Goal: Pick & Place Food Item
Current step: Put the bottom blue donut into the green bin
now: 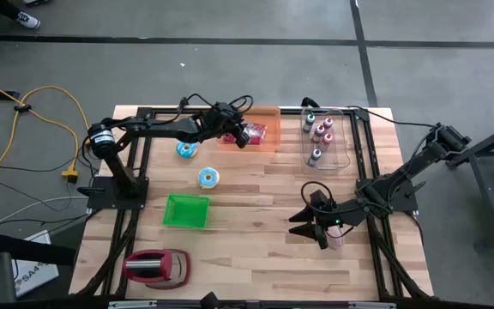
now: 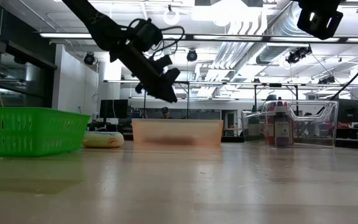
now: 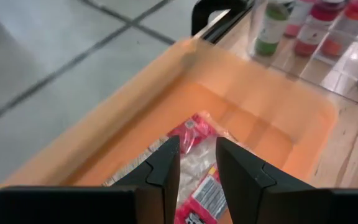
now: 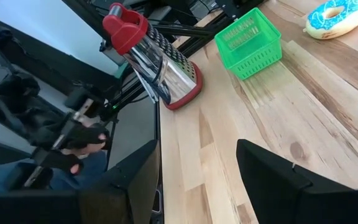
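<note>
A red and clear food packet [image 3: 191,127] lies flat on the bottom of the orange bin [image 3: 166,68] at the table's far edge [image 1: 268,110]. My left gripper [image 3: 197,163] hangs well above the packet, over the bin [image 2: 178,132] and clear of its rim. Its fingers stand a narrow gap apart with nothing between them. In the high view the gripper [image 1: 245,136] partly covers the packet [image 1: 258,131]. My right gripper [image 1: 314,233] waits open over the table's near right part, its fingers [image 4: 196,149] wide apart and empty.
Two blue-iced donuts [image 1: 187,150] [image 1: 208,178] lie left of the bin. A green basket [image 1: 185,211] stands nearer the front, and a red-handled grater [image 1: 155,266] lies at the near left. A clear bin of bottles [image 1: 327,137] stands right of the orange bin.
</note>
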`<state>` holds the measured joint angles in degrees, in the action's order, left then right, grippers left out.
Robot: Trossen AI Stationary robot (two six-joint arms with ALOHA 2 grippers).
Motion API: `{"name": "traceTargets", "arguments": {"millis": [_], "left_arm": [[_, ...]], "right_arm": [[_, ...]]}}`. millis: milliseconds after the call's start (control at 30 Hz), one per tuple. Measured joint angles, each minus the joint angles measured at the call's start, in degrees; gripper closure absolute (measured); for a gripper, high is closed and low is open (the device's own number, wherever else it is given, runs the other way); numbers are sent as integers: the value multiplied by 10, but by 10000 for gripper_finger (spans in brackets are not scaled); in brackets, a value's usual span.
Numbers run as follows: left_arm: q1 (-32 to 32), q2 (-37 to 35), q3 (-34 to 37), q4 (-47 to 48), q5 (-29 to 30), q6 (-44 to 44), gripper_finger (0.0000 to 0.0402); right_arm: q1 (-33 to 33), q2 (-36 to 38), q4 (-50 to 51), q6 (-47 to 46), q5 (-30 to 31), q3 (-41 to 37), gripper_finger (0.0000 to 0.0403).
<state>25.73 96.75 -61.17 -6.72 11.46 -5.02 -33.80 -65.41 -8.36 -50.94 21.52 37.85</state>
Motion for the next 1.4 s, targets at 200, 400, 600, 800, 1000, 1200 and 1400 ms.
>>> {"name": "traceTargets", "arguments": {"millis": [200, 400, 600, 800, 1000, 1200, 1400], "left_arm": [[-37, -47, 0, 6, -22, 66, 302], [-93, -100, 0, 78, -52, 72, 302], [-149, -133, 0, 177, -12, 56, 302], [-184, -145, 0, 263, 0, 21, 302], [-192, -144, 0, 356, 1, 0, 302], [-191, -144, 0, 403, -4, -14, 302], [-210, -144, 0, 410, -66, -24, 302]], "right_arm": [[0, 0, 9, 1, 0, 0, 199], [0, -5, 24, 3, 19, 0, 199], [0, -6, 40, 16, 27, 0, 199], [0, -6, 42, 17, 36, 0, 199], [0, -6, 48, 20, 39, 0, 199], [0, -6, 48, 31, 39, 0, 199], [0, -6, 48, 32, 39, 0, 199]]}}
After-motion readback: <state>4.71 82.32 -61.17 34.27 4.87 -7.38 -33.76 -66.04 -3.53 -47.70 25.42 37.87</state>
